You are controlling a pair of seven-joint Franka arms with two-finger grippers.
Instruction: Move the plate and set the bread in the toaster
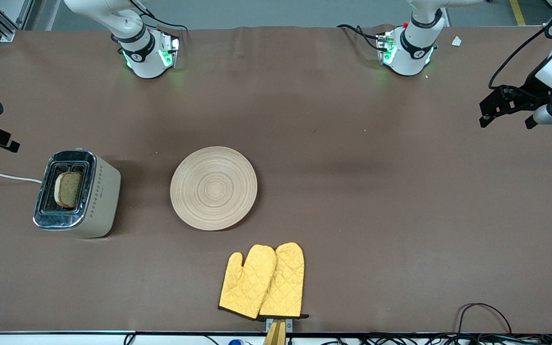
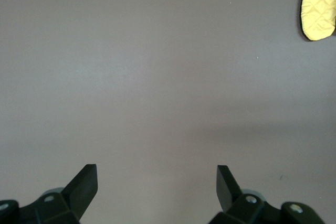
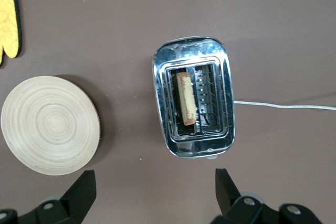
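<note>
The cream toaster (image 1: 101,191) stands toward the right arm's end of the table, its chrome top (image 3: 191,61) facing up. The brown bread (image 1: 67,189) stands upright in the slot on the plate's side (image 3: 186,103). The round wooden plate (image 1: 213,188) lies bare beside the toaster, mid-table (image 3: 50,125). My right gripper (image 3: 156,174) hangs high over the table near the toaster, open and holding nothing; only one finger (image 1: 10,143) shows in the front view. My left gripper (image 1: 506,123) waits open over bare table at the left arm's end (image 2: 156,169).
A pair of yellow oven mitts (image 1: 262,281) lies nearer the front camera than the plate, at the table's front edge. The toaster's white cord (image 1: 5,176) runs off the right arm's end. Black cables (image 1: 484,311) loop at the front edge.
</note>
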